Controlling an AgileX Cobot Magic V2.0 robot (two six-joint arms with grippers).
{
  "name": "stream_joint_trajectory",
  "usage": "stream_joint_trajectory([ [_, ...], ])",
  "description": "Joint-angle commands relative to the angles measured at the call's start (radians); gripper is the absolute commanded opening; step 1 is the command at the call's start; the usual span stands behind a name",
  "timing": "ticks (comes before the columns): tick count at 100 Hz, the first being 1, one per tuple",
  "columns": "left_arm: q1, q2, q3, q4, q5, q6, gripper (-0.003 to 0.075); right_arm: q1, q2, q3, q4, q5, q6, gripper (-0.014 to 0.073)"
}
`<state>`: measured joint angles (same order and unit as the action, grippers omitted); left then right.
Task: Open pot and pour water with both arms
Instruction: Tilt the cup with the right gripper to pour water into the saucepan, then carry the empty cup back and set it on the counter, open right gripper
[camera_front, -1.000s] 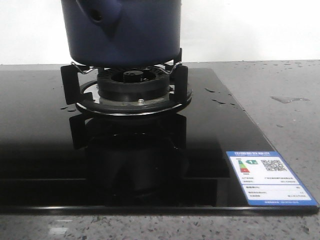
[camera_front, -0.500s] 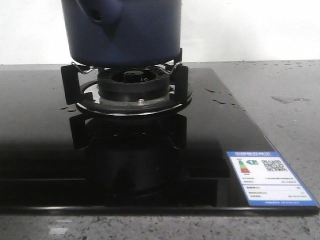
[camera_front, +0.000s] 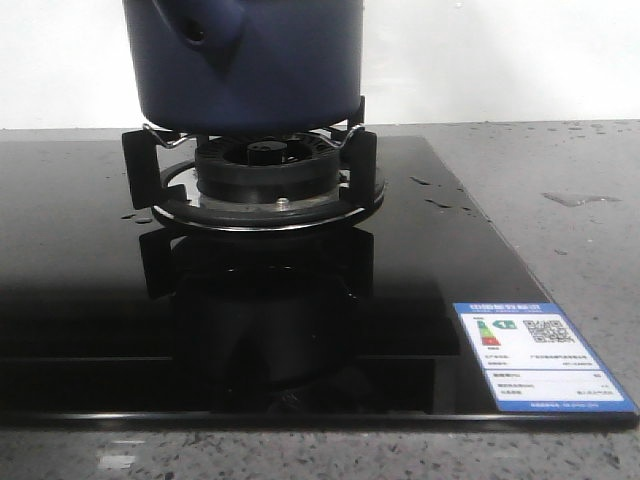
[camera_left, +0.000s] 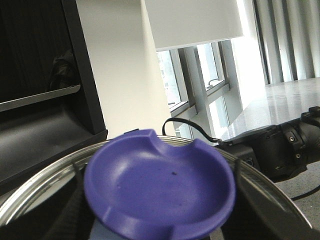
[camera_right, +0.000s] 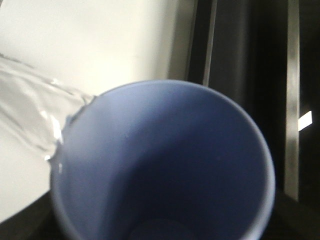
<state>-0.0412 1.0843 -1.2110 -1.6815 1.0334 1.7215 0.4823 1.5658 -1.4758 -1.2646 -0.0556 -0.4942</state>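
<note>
The dark navy pot (camera_front: 250, 60) stands on the gas burner (camera_front: 265, 165), its stubby handle socket (camera_front: 200, 25) facing me; its top is cut off by the front view. Neither arm shows there. In the left wrist view a purple lid knob (camera_left: 160, 185) with the lid's metal rim (camera_left: 30, 190) fills the lower half, held up in the air; the fingers show as dark blurs on both sides of it. In the right wrist view I look into a pale-blue cup (camera_right: 165, 165), tilted, with water (camera_right: 35, 115) streaming off its rim. That gripper's fingers are hidden behind the cup.
The burner sits on a black glass hob (camera_front: 80, 300) with a blue energy label (camera_front: 535, 355) at its front right corner. Water drops and a small puddle (camera_front: 580, 198) lie on the grey counter to the right. A black device with cables (camera_left: 280, 150) shows behind the lid.
</note>
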Motion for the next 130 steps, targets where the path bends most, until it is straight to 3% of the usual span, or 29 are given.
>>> stream_joint_trajectory([
  [1, 0.002, -0.022, -0.032, -0.11, 0.003, -0.008, 0.0267, 0.0, -0.042, -0.044, -0.04, -0.02, -0.007, 0.0202],
  [39, 0.002, -0.022, -0.032, -0.108, 0.003, -0.008, 0.0267, 0.0, -0.042, -0.044, -0.149, -0.02, -0.007, 0.0202],
  [58, 0.002, -0.022, -0.032, -0.108, 0.003, -0.008, 0.0267, 0.0, -0.042, -0.045, -0.126, -0.013, 0.007, 0.0202],
  [69, 0.002, -0.022, -0.032, -0.107, 0.003, -0.008, 0.0267, 0.0, -0.042, -0.045, 0.072, 0.012, 0.158, 0.0202],
  [85, 0.002, -0.022, -0.032, -0.085, 0.003, -0.008, 0.0267, 0.0, -0.042, -0.045, 0.358, 0.173, 0.317, 0.0202],
  [109, 0.002, -0.022, -0.032, -0.077, 0.003, -0.008, 0.0267, -0.056, -0.107, -0.045, 0.744, 0.292, 0.374, 0.0205],
  [120, 0.002, -0.022, -0.032, -0.075, 0.003, -0.008, 0.0267, -0.133, -0.155, -0.035, 0.929, 0.371, 0.376, 0.0205],
  [130, 0.002, -0.022, -0.032, -0.075, 0.003, -0.008, 0.0267, -0.221, -0.216, 0.061, 1.001, 0.359, 0.376, 0.0205],
])
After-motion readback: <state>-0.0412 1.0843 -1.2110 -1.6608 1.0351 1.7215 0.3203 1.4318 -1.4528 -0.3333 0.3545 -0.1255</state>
